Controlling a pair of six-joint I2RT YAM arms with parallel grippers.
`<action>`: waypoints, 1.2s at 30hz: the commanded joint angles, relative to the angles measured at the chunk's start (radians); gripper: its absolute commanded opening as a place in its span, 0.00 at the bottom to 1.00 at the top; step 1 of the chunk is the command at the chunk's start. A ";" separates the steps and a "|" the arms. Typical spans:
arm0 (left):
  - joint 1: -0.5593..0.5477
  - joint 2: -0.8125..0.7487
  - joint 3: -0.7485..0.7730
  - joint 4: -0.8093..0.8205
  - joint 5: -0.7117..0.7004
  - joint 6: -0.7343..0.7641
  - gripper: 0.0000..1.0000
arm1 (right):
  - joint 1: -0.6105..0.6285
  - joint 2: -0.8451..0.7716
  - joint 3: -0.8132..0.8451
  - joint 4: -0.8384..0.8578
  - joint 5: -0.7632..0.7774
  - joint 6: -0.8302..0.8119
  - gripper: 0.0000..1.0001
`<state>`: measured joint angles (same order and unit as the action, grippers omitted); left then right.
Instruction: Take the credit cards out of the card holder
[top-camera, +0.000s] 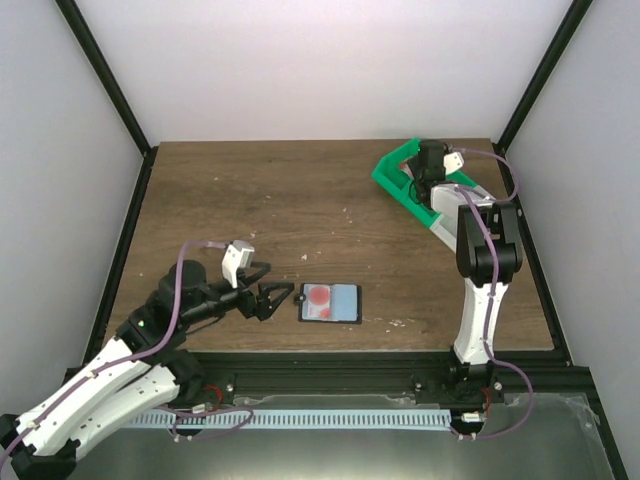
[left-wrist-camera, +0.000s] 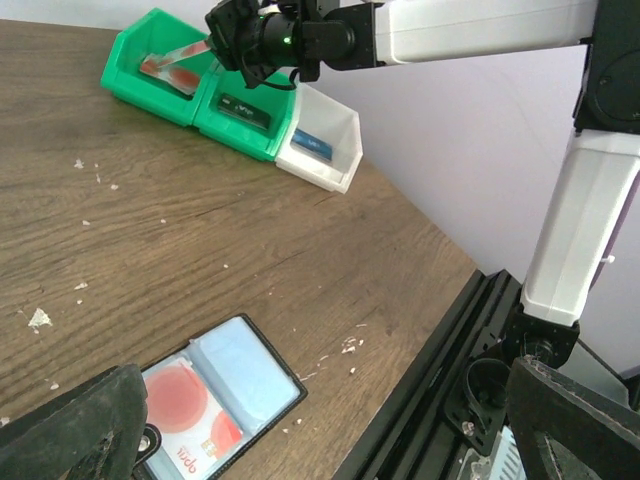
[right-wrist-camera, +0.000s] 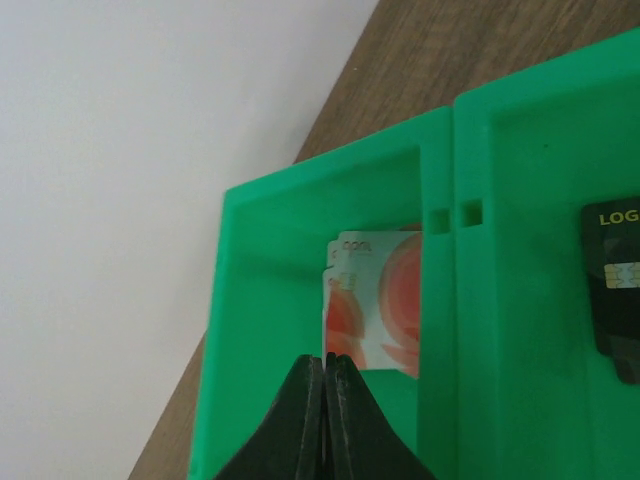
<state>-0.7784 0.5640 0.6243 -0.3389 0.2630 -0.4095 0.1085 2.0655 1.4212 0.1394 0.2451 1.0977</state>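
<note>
Escaping the top view, binned credit cards (right-wrist-camera: 375, 300) lie under the closed right tool (right-wrist-camera: 325, 368), which grips a card; left tool (top-camera: 276, 301) gapes.

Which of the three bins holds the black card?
The middle bin, which is green, holds the black card. Its neighbours differ: the other green bin at the end holds red-circle cards, and the white bin holds a blue card.

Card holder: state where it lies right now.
In the top view the card holder lies open near the table's front edge, just right of the left gripper.
</note>
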 joint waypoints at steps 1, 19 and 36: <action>0.003 0.003 0.010 0.000 -0.004 0.015 1.00 | -0.014 0.074 0.091 -0.061 0.015 0.034 0.01; 0.004 0.011 0.011 0.000 0.009 0.018 1.00 | -0.018 0.182 0.243 -0.117 0.035 0.030 0.01; 0.008 0.045 0.015 -0.003 0.028 0.020 1.00 | -0.021 0.228 0.271 -0.151 0.108 -0.039 0.02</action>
<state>-0.7773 0.6010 0.6243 -0.3393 0.2752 -0.4061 0.0994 2.2543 1.6543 0.0376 0.2989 1.0824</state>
